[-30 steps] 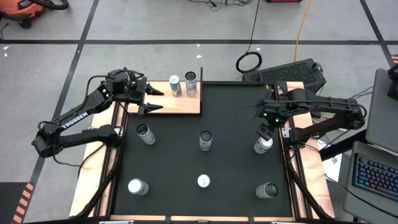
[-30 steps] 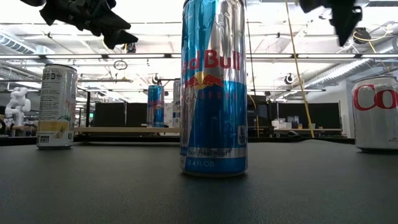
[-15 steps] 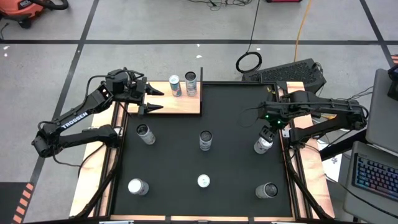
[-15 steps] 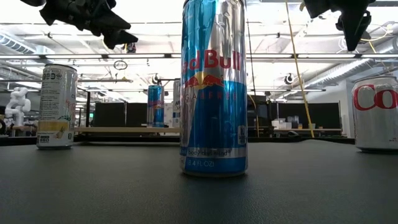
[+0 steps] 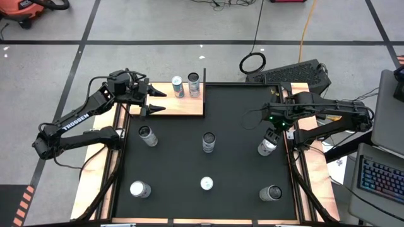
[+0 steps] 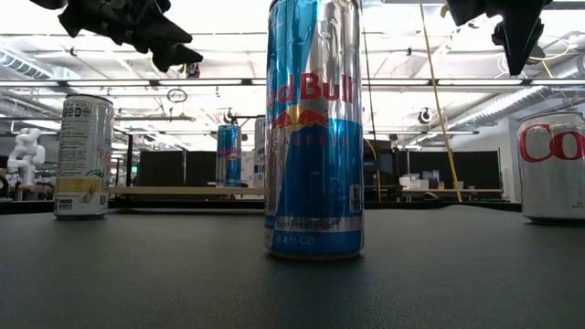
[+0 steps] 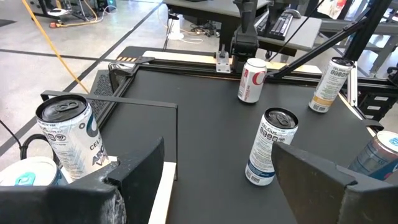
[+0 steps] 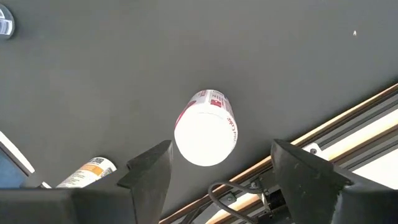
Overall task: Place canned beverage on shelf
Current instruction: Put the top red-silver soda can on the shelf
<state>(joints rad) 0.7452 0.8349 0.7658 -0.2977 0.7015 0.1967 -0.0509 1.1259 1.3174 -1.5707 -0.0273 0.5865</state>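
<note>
On shelf (image 5: 183, 104) two cans, on black mat (image 5: 240, 126) six cans

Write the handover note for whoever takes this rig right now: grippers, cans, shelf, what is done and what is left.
Left gripper: open, empty, hovering over the left end of the shelf.
Right gripper: open, poised directly above the red-and-white can at the mat's right edge; fingers straddle it from above, not yet gripping.
Done: two cans stand on the shelf.
Left: six cans on the black mat — the red-and-white one, the centre can, the left one, and three along the near side.
Likely next: lower the right gripper, close on the red-and-white can, carry it to the shelf.
</note>
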